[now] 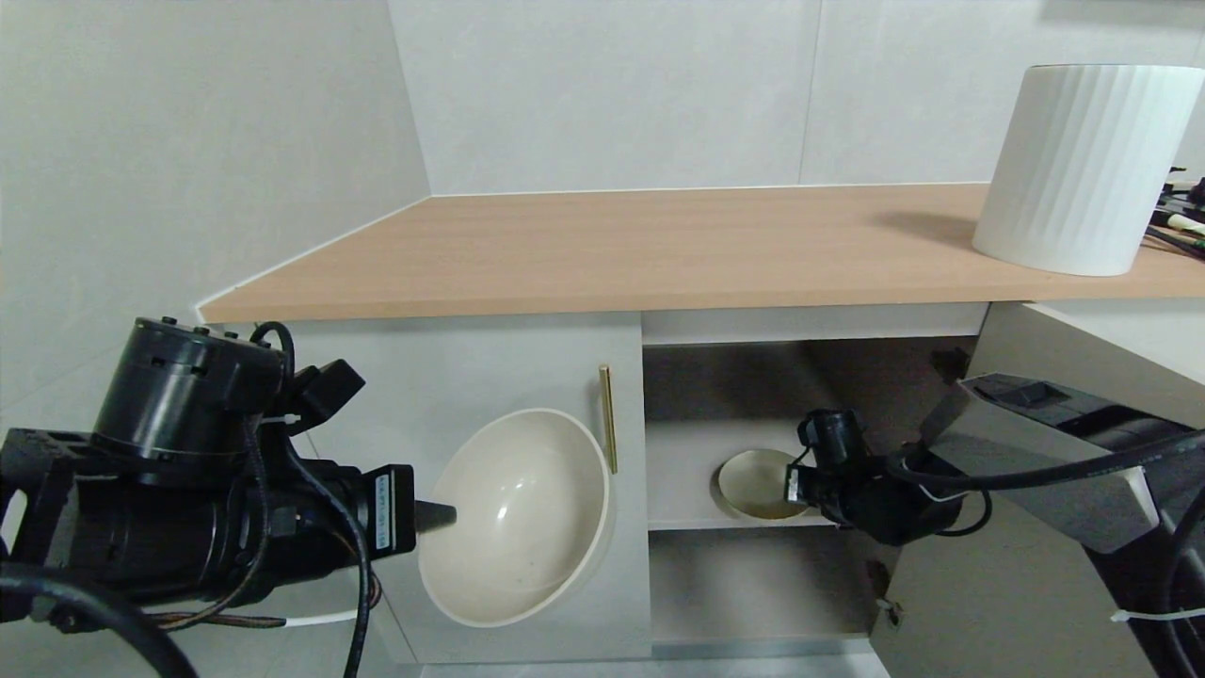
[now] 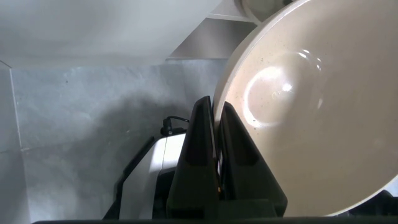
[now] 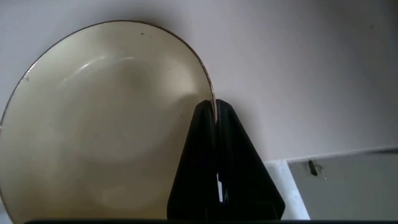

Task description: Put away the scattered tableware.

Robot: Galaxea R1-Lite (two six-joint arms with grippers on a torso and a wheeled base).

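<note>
The large bowl (image 1: 518,513) stands on its edge in the air, in front of the closed cabinet door (image 1: 471,377). Its hollow side faces out from the door and a little upward, and its round face is nearly upright. The left gripper (image 1: 438,515) has its fingers closed on the rim at the bowl's left side. In the left wrist view the two black fingers (image 2: 202,143) pinch this thin rim of the bowl (image 2: 311,112), with the left gripper (image 2: 216,124) tight on it.

The bowl is cream, smooth and glossy, deep and round, with bright light spots inside. Its right edge is just beside the thin brass handle (image 1: 608,419) of the door.

The small dish (image 1: 753,482) is inside the open compartment (image 1: 753,377), low over the white shelf (image 1: 682,471), with its open face upward. I cannot tell if it touches the shelf. The right gripper (image 1: 795,485) has its fingers closed on the right rim. In the right wrist view the dish (image 3: 106,124) is shallow and cream with a thin dark rim line, and the right gripper (image 3: 215,118) clamps that rim.

There is free shelf to the left of the dish, and open space under the shelf. Above is a flat wooden countertop (image 1: 612,254) with a white ribbed cylinder (image 1: 1083,169) at its right end.
</note>
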